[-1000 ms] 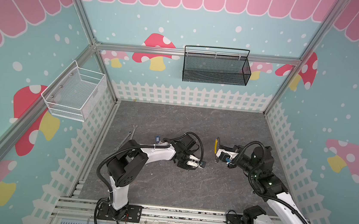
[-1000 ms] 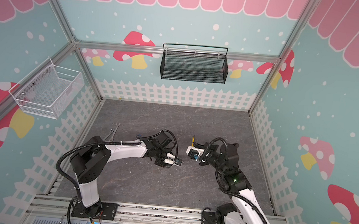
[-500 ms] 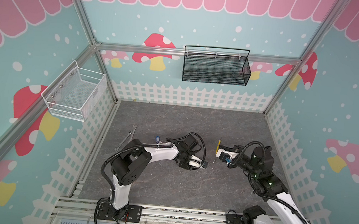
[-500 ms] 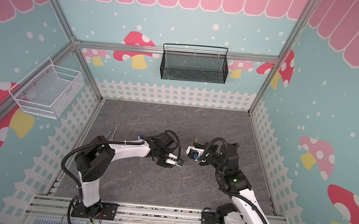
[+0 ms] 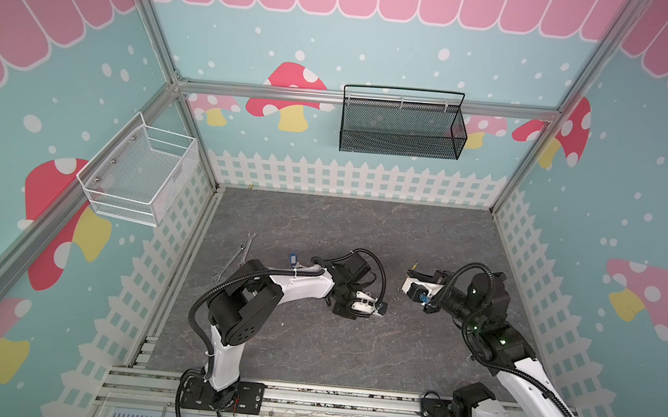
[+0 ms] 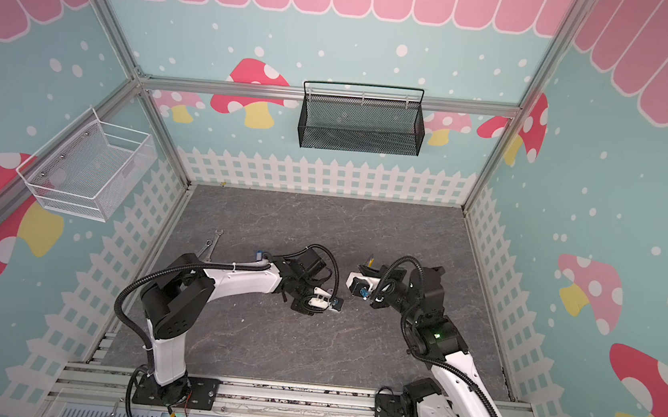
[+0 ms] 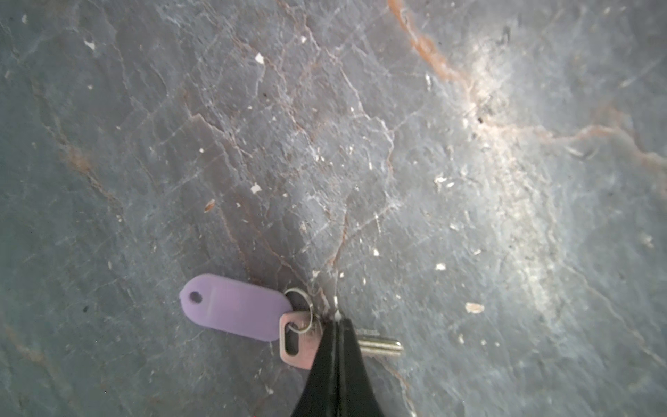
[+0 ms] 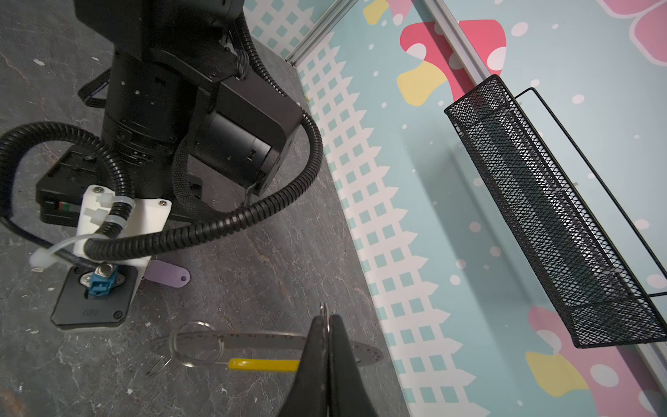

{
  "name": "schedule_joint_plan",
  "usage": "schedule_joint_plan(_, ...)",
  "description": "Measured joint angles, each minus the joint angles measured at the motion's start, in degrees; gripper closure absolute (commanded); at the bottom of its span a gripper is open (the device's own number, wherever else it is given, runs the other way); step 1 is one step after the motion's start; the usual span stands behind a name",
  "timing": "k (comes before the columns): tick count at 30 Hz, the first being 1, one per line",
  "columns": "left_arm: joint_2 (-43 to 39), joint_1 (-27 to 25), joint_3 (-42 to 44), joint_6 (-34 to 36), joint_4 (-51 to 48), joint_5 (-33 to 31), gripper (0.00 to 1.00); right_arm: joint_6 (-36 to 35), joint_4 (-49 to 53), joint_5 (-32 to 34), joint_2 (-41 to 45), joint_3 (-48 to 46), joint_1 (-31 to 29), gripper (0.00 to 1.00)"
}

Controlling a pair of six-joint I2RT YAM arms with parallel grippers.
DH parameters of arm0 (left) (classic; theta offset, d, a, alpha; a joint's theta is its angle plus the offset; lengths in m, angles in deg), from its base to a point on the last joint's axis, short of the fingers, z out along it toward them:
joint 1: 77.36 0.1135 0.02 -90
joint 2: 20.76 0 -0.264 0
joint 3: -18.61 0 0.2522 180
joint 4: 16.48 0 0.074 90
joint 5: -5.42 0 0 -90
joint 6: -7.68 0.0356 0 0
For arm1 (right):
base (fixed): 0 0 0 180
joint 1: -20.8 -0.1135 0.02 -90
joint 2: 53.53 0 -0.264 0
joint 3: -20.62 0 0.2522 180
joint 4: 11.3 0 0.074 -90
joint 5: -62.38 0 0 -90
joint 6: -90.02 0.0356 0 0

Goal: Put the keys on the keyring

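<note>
Clamped by the shut left gripper [image 7: 337,326] on the grey floor [image 7: 361,144]: small silver metal key [image 7: 379,347] with lilac plastic tag [image 7: 234,307]. Light, thin, slippery; best pinched across the shank. Gripped in the clenched right gripper [image 8: 326,325]: thin springy wire keyring [image 8: 263,365] with yellow plastic segment. Lying by the left forearm [image 5: 300,285]: blue-tagged silver key [image 5: 292,260].

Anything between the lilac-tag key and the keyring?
Nothing visible. The left gripper is shut with its tips at the key on the floor. The right gripper is shut on the keyring. Only bare floor lies between.
</note>
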Motion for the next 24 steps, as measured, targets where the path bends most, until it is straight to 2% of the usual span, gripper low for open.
schedule_joint_plan(5, -1.46, -0.66, 1.29, -7.45, -0.92, -0.83, 1.0, 0.02, -0.04, -0.2, 0.11, -0.04, 0.0, 1.0)
schedule_joint_plan(11, -6.8, -2.34, 5.09, -19.32, -1.36, -2.56, 0.93, 0.04, -0.46, -0.22, 1.07, -0.5, 0.0, 1.0)
schedule_joint_plan(16, -10.45, -4.59, 8.72, -28.89, 1.01, -7.28, 0.77, 0.09, -0.74, -0.24, 1.81, -0.92, 0.0, 1.0)
schedule_joint_plan(18, -10.38, -4.63, 8.66, -32.85, 2.03, -9.25, 0.73, 0.24, -0.92, -0.26, 2.21, -1.01, 0.0, 1.0)
schedule_joint_plan(24, -5.95, -4.52, 3.52, -42.75, 3.13, -12.9, 0.61, 1.38, -1.77, -0.11, 4.83, -1.09, 0.0, 1.0)
